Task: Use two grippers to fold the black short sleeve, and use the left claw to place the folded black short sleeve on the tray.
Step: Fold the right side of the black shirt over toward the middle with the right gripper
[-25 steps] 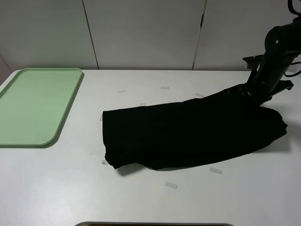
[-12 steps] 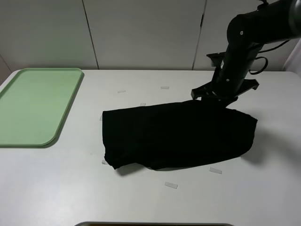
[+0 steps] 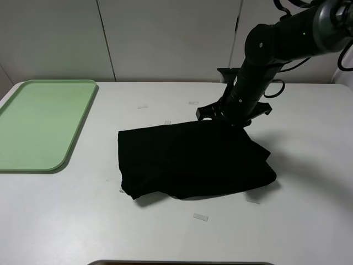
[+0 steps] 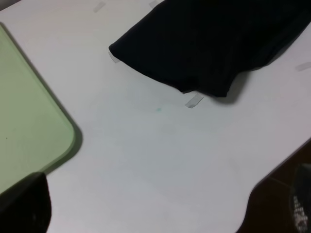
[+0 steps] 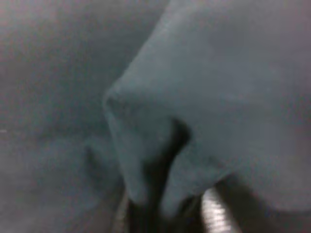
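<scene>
The black short sleeve (image 3: 187, 160) lies on the white table, its right part doubled over toward the left. My right gripper (image 3: 229, 118) hangs over the shirt's back edge, just right of the middle. In the right wrist view, a bunched ridge of the black cloth (image 5: 218, 73) runs in between the fingers (image 5: 212, 216), so the gripper looks shut on it. The left claw (image 4: 150, 194) stands open over bare table, near the shirt's (image 4: 218, 43) front left corner and the tray's corner (image 4: 29, 126). The pale green tray (image 3: 33, 121) lies at the far left with nothing on it.
Small pale tape strips (image 3: 200, 217) (image 3: 143, 107) (image 4: 194, 101) are stuck on the table around the shirt. A white panelled wall stands behind the table. The table's front edge shows as a dark corner in the left wrist view.
My right arm has swung left with the shirt's right end, laying it over the rest. The cloth now covers a shorter span. The left claw has not moved.
</scene>
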Tool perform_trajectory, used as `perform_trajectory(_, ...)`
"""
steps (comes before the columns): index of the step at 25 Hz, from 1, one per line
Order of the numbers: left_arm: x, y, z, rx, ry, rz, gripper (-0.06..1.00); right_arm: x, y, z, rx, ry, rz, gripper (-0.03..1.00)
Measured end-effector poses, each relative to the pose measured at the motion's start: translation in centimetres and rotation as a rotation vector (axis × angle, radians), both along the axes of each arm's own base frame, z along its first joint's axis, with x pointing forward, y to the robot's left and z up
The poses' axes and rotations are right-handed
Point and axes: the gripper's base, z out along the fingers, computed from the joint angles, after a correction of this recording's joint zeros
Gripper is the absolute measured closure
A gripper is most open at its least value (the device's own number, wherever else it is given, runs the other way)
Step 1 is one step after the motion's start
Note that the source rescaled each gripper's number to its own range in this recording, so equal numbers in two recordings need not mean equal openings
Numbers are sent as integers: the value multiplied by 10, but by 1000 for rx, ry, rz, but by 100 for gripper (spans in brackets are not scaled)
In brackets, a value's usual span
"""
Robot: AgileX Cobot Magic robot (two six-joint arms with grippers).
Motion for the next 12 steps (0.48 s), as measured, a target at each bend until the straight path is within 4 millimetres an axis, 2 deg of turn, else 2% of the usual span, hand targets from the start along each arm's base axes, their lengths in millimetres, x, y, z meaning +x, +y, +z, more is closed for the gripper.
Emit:
perform_trajectory(3,0,1,0,8,-4,6,-4,-1,5,0,45,2,16,44)
perform_trajectory(4,1,1,0,14,-6,10,-4,-1,7,0,63,6,27,37)
perform_trajectory(7,1,2,0,21,-9,16,-4,-6,16,2,118,25,91,32)
perform_trajectory(12,1,2,0,23,-10,17,-4,-15,27,5,214,50,319,31)
